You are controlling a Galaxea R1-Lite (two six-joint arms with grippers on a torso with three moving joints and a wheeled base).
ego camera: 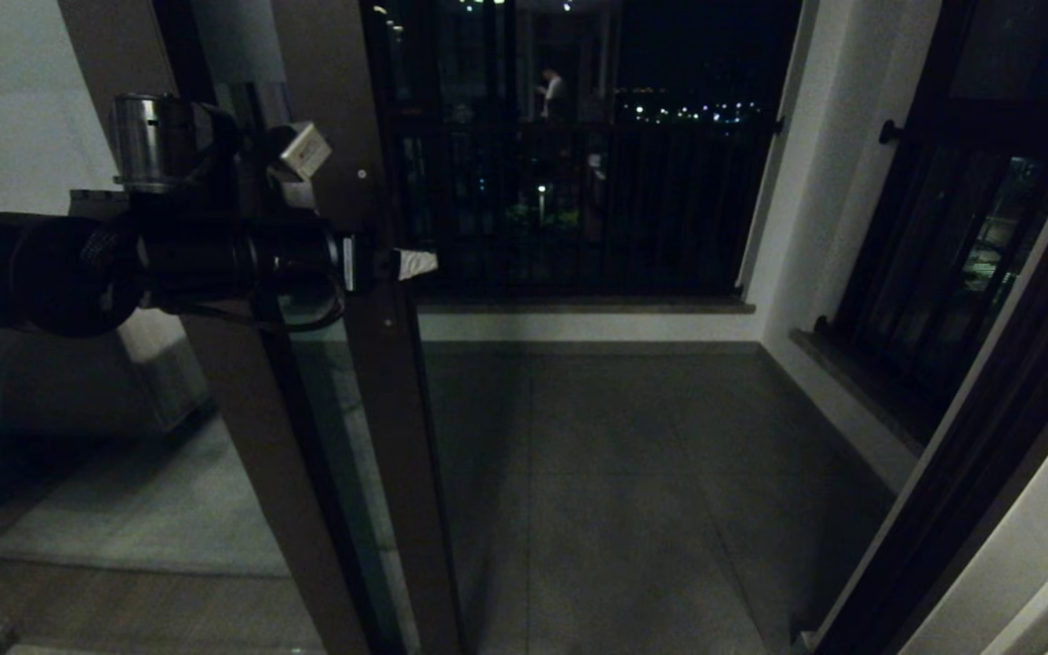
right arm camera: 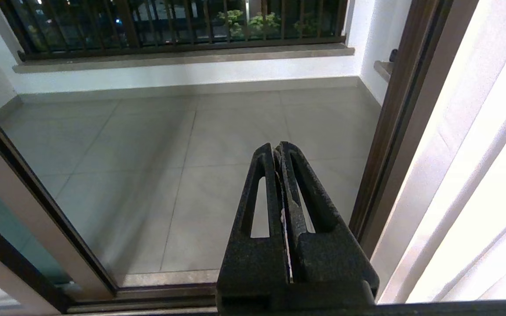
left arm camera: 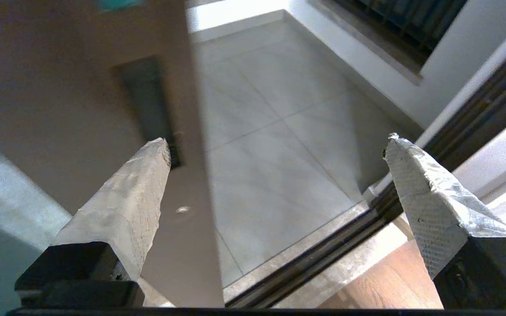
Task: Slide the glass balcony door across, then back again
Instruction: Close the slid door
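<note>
The glass balcony door (ego camera: 397,409) stands at the left of the doorway, its dark brown stile upright and the way to the balcony open beside it. My left gripper (ego camera: 360,207) is open at the stile at about mid height. In the left wrist view the left gripper (left arm camera: 277,142) has one padded finger (left arm camera: 147,175) lying over the stile (left arm camera: 81,109), its tip at the lower end of the narrow pull slot (left arm camera: 145,101). The other finger (left arm camera: 415,184) hangs over the open gap. My right gripper (right arm camera: 277,147) is shut on nothing, low and facing the opening, and the head view does not show it.
Grey balcony tiles (ego camera: 633,491) lie beyond the floor track (left arm camera: 323,250). A black-framed window with railing bars (ego camera: 579,200) closes the far side, another (ego camera: 952,273) the right wall. The dark door jamb (ego camera: 988,428) and a white curtain (right arm camera: 477,175) bound the opening on the right.
</note>
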